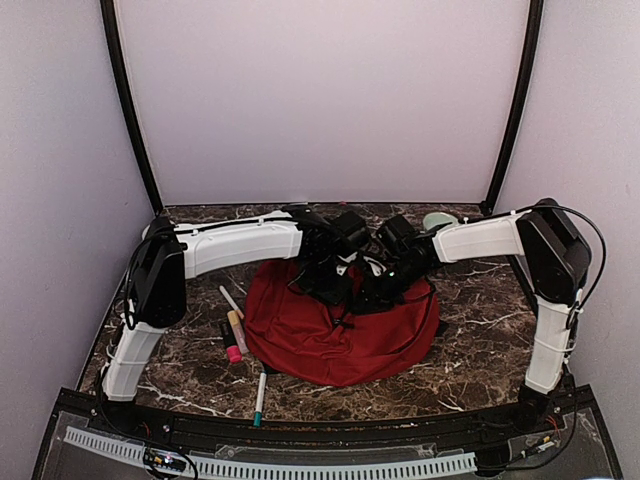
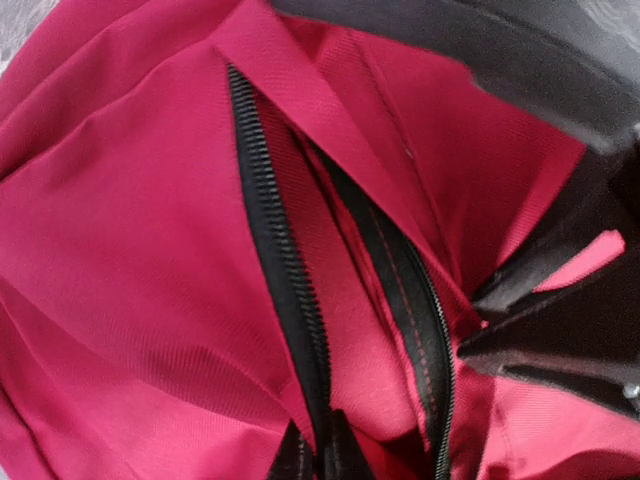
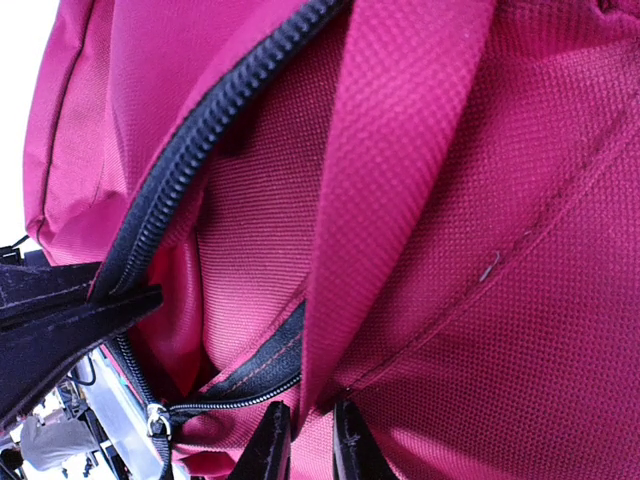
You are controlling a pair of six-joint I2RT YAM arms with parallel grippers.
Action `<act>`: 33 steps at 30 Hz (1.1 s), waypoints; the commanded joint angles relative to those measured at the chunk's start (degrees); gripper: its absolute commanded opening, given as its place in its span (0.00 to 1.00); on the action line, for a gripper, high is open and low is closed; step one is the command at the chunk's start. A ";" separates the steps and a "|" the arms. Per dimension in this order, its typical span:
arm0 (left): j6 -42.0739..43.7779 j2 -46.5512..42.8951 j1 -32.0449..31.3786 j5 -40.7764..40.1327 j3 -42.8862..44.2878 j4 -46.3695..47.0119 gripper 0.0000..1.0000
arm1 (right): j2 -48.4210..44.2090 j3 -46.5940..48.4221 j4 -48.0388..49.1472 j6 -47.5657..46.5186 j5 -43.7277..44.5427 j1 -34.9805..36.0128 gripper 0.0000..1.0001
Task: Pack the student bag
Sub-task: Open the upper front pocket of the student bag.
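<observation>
A large red soft fabric backpack (image 1: pixel 330 335) sits centred on the marbled bench (image 1: pixel 485 335) beneath both arms, left tool (image 2: pixel 315 452) clenched on its black zip (image 2: pixel 268 230) (running straight ahead), right tool (image 3: pixel 305 447) pinching its cloth.

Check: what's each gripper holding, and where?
Both hold the student bag: left gripper pinches the black zipper edge, right gripper a red fabric band beside it.

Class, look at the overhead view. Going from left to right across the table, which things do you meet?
Black joint housing of the left arm → black marker with a pink cap → large red fabric backpack → black joint housing of the right arm.
</observation>
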 commanded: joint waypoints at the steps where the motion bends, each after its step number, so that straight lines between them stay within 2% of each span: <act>1: -1.88 -1.12 0.05 -2.85 2.60 -4.29 0.00 | 0.39 -1.88 -1.84 -0.90 0.48 0.25 0.18; 11: -6.27 -5.71 0.28 -5.02 -2.89 -3.57 0.00 | 1.06 -2.18 -0.85 -0.07 0.14 0.25 0.17; 17: -10.62 -9.58 2.78 -4.58 -9.27 -1.24 0.00 | 1.41 -1.45 -1.47 -0.21 0.36 0.17 0.17; 23: -10.53 -11.37 3.53 -2.01 -13.64 2.75 0.00 | 1.93 -0.31 -2.45 -0.57 0.35 0.00 0.17; 33: -9.45 -11.40 4.20 -0.31 -12.85 3.60 0.17 | 1.35 7.01 -8.16 -1.62 0.04 -0.05 0.21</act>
